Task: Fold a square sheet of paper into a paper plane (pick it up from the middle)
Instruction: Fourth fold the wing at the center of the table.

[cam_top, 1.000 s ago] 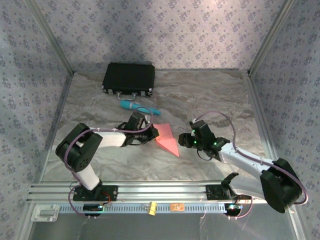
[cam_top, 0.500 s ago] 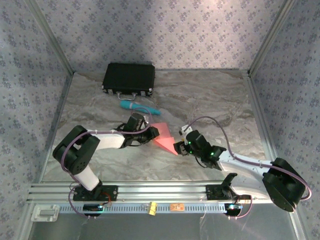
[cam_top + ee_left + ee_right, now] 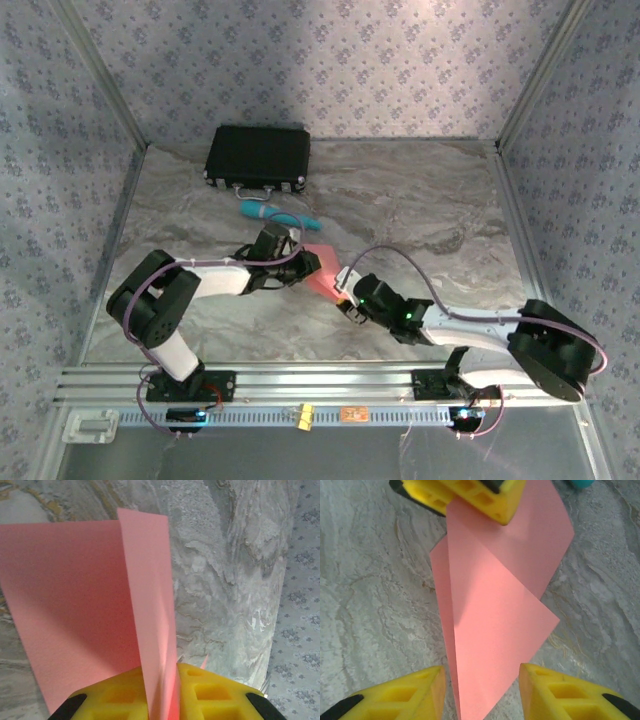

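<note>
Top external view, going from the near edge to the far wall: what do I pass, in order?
First the silver aluminium rail → folded salmon-pink paper sheet → teal cylinder → black rectangular case.

Paper (image 3: 495, 625): plain salmon-pink. Surface (image 3: 370, 580): grey marble veining. Right claw (image 3: 480, 680) fingers (image 3: 410, 695): yellow, black at the base. Cylinder (image 3: 278, 213) beyond left claw (image 3: 305, 265): teal. Case (image 3: 258, 156): black. Walls (image 3: 350, 60): pale lilac floral print.

The right arm swings in leftward and stretches low across the table. The right gripper (image 3: 345, 292), a second ago close beside the pink paper (image 3: 322, 268), now sits at its pointed near end with jaws spread either side of the tip, covering it from above.
</note>
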Available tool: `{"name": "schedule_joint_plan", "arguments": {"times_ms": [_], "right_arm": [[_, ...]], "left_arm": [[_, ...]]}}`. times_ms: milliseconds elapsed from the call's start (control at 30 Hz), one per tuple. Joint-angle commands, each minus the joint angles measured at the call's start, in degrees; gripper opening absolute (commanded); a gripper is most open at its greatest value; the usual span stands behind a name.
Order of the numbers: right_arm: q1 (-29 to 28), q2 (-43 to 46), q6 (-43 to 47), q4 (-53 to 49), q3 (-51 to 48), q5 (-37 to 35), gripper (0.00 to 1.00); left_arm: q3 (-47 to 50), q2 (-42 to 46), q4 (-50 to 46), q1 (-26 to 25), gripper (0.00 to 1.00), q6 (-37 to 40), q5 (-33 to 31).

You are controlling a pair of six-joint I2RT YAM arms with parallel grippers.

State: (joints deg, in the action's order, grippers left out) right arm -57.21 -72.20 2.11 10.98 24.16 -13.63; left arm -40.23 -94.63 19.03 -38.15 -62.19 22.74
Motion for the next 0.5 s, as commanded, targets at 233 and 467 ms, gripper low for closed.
{"name": "schedule_joint_plan", "arguments": {"times_ms": [233,467], "right_arm": [[-2.71,-9.59,4.45,3.66,5.32,-8.39,0.42],[-4.13,-13.91,4.26,5.97,6.64,-11.35,0.42]], "left_arm": [[-2.28,-0.56,-1.64,-0.15,0.19,0.7,1.77],[-2.36,-0.5,-1.65,-0.16,0.2,0.67,1.97]]}}
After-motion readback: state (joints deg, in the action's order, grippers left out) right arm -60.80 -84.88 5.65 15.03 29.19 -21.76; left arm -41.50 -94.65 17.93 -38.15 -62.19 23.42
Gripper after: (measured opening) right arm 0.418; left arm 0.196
